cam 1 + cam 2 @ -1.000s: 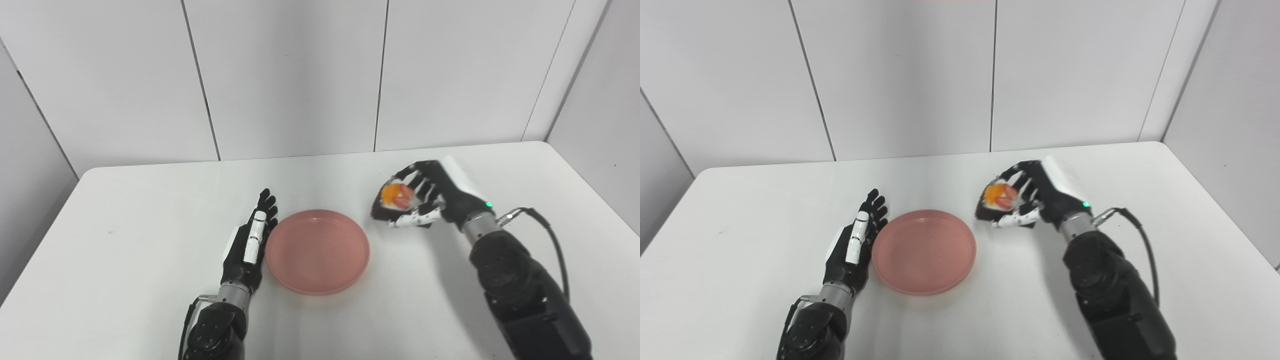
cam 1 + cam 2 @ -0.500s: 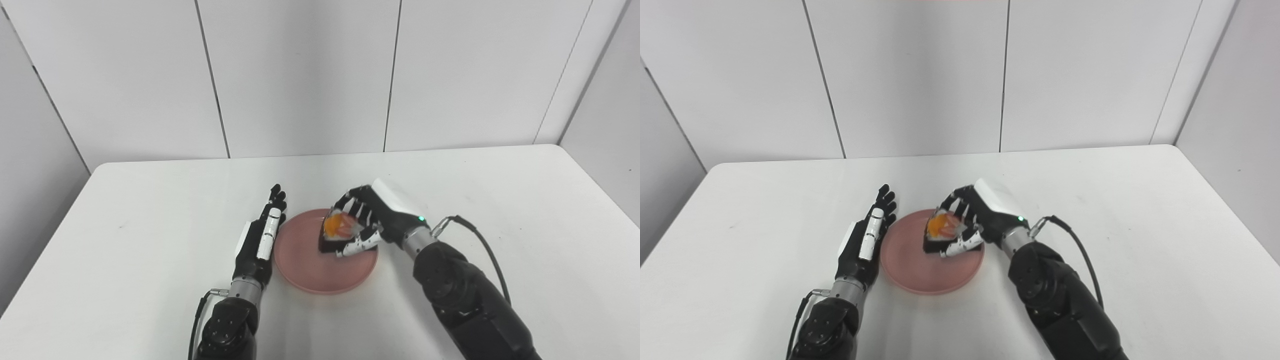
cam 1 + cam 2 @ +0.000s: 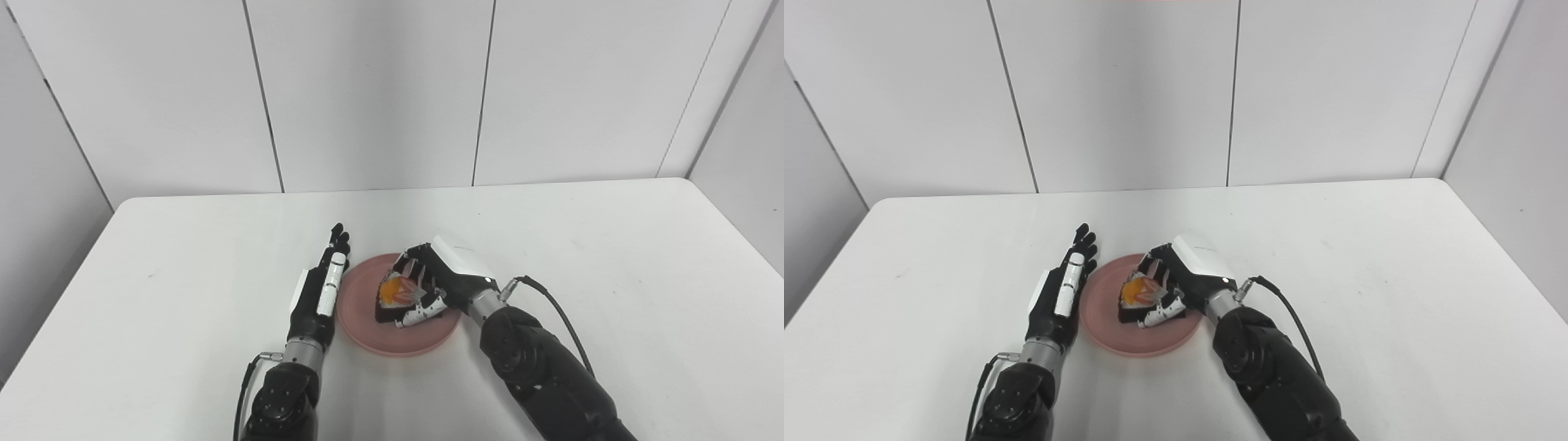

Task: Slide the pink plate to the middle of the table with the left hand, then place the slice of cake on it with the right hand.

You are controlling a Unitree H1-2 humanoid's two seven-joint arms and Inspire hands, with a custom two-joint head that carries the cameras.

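The pink plate (image 3: 361, 321) lies near the middle of the white table. My right hand (image 3: 438, 282) reaches over the plate and is shut on the slice of cake (image 3: 392, 297), a dark wedge with orange and red topping. The slice (image 3: 1134, 297) sits low over the plate's middle; contact with the plate cannot be told. My left hand (image 3: 321, 293) rests on its edge and open on the table, its fingers straight, right against the plate's left rim.
The white table (image 3: 612, 257) stretches wide on both sides, with its edges at left, right and back. White wall panels stand right behind it. A black cable (image 3: 560, 312) loops off my right wrist.
My right hand carried the cake from the right of the plate to over it and lowered it. The left hand stayed beside the rim. The camera view shifted as well.
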